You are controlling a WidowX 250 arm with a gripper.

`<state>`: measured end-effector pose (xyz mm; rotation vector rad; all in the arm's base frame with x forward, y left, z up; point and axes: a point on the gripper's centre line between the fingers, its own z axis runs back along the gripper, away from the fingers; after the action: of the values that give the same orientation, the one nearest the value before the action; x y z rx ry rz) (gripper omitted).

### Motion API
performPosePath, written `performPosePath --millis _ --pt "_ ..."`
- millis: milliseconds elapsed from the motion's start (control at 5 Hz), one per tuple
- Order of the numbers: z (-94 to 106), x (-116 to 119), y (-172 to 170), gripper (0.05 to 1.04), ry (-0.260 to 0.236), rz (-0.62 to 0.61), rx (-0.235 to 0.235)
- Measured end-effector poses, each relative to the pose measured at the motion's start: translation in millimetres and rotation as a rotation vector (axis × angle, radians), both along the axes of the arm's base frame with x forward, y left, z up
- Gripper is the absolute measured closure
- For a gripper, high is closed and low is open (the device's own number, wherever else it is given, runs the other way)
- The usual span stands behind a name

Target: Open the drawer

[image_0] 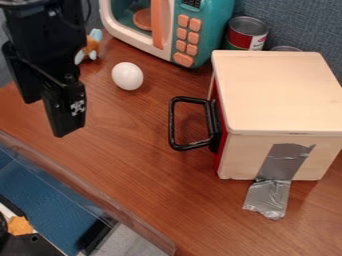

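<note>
We have our end effector [44,119] open over the brown worktop [133,165]. The red drawer [221,137] is shut, its black handle [172,122] sticking out.

Drawer box [277,90]: pale smooth wood, satin finish, with a smooth black handle [172,122] that looks like metal or hard plastic, can't tell which, and creased, shiny silver tape [287,155] on its side. Desk [140,165] reads as grained reddish wood, low sheen; backdrop [300,22] is rough, matt, cloth-like. Toy microwave [217,25] is smooth plastic, can [246,37] is metal with a glossy label, egg [127,76] is smooth with a soft sheen, arm [47,30] is mostly matt black.
</note>
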<state>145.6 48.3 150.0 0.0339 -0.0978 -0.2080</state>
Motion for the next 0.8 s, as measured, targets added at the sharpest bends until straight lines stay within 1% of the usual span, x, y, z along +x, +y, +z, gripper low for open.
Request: performPosePath --millis 200,400,600,800 --pt "-3.3 -0.9 -0.8 0.083 0.005 0.017 -0.004" --pt "-21.4 10.8 -8.9 0.083 0.018 0.142 -0.035" --pt "-29.2 25.3 -15.3 0.083 -0.006 0.272 -0.099" --pt "-34.1 46.8 -20.1 0.084 -0.080 0.433 -0.150"
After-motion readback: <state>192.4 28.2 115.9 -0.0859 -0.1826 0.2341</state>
